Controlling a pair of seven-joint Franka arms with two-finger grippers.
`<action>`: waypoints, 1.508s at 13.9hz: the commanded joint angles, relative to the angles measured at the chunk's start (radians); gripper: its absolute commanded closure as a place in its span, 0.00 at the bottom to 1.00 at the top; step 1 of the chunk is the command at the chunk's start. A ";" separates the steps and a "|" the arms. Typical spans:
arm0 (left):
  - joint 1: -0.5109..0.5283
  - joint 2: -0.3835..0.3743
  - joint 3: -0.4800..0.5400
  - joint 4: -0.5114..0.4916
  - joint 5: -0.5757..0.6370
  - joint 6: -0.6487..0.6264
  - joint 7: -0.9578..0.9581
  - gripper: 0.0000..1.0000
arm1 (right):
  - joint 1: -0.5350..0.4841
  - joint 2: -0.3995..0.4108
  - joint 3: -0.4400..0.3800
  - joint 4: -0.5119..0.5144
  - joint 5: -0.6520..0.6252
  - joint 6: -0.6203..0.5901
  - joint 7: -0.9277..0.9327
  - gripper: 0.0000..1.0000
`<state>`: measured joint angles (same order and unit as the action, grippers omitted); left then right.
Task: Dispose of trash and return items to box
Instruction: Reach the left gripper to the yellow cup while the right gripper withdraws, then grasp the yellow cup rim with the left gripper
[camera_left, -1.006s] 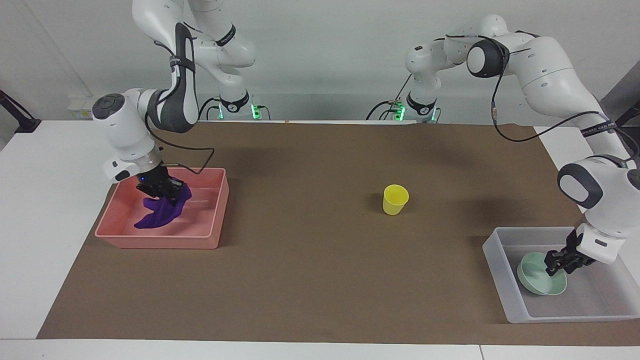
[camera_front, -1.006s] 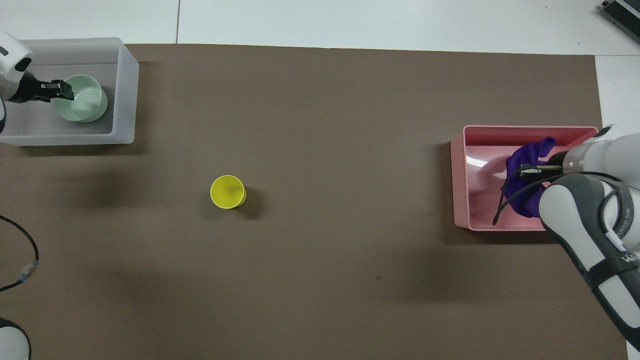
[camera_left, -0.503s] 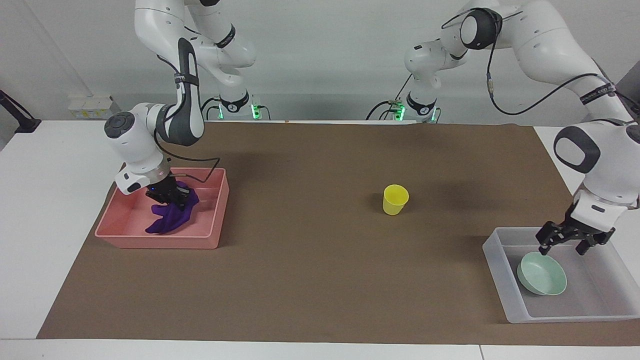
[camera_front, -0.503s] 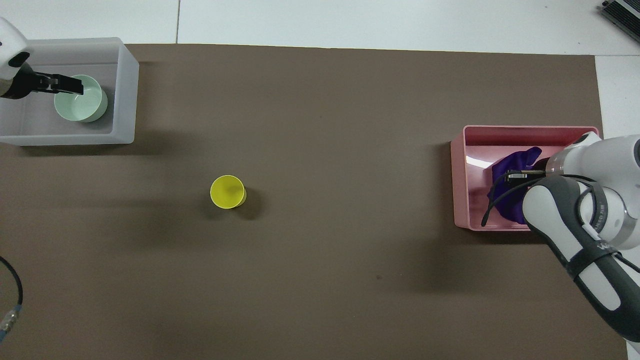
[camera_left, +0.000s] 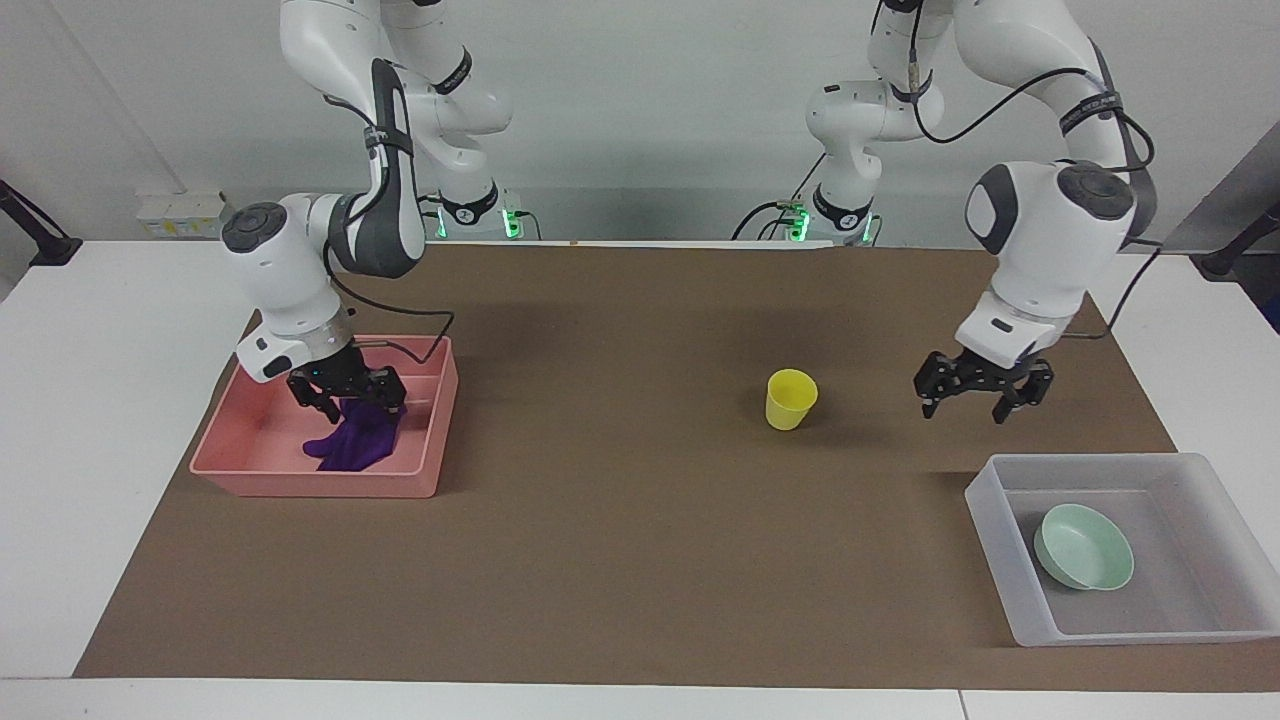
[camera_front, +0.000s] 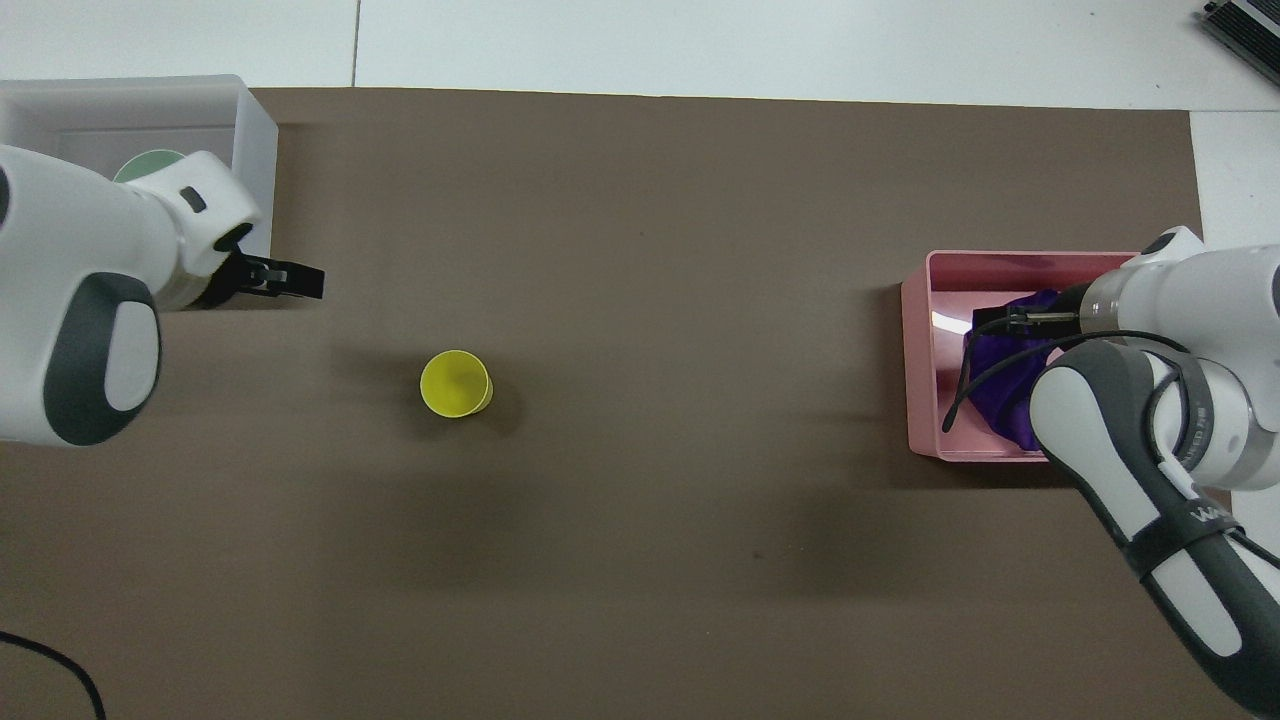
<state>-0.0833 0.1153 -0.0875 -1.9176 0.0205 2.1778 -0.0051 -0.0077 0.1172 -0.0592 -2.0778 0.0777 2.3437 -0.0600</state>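
Brown mat (camera_left: 620, 480) is covering most of the table, everything sitting on it. Pink tray (camera_left: 250, 470) is lying at the right arm's end, purple rag (camera_left: 358, 445) crumpled inside it; translucent bin (camera_left: 1010, 590) is sitting at the left arm's end, farther from the robots, with the mint bowl (camera_left: 1085, 560) resting in it. Right gripper (camera_left: 347, 397) is hanging just over the rag with fingers spread, holding nothing. Left gripper (camera_left: 982, 392) is hovering over bare mat between bin and yellow cup (camera_left: 791, 399), fingers spread, empty. Cup is standing upright mid-mat, well apart from the bin. Judging it light, thin-walled, stiff but tippy; a pinch across the rim wall, one finger inside, looks safest. Rag is soft and limp, already in the tray.
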 joint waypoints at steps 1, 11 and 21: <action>-0.093 -0.069 0.017 -0.159 0.001 0.107 -0.073 0.00 | 0.035 -0.054 0.004 0.033 -0.033 -0.087 0.122 0.00; -0.237 -0.051 0.020 -0.363 0.001 0.346 -0.161 1.00 | 0.078 -0.135 0.004 0.429 -0.107 -0.641 0.235 0.00; -0.126 -0.066 0.026 -0.164 0.012 0.113 -0.142 1.00 | 0.046 -0.185 -0.004 0.476 -0.105 -0.782 0.155 0.00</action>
<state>-0.2576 0.0549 -0.0613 -2.1446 0.0211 2.3557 -0.1859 0.0459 -0.0587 -0.0673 -1.5872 -0.0204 1.5717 0.1268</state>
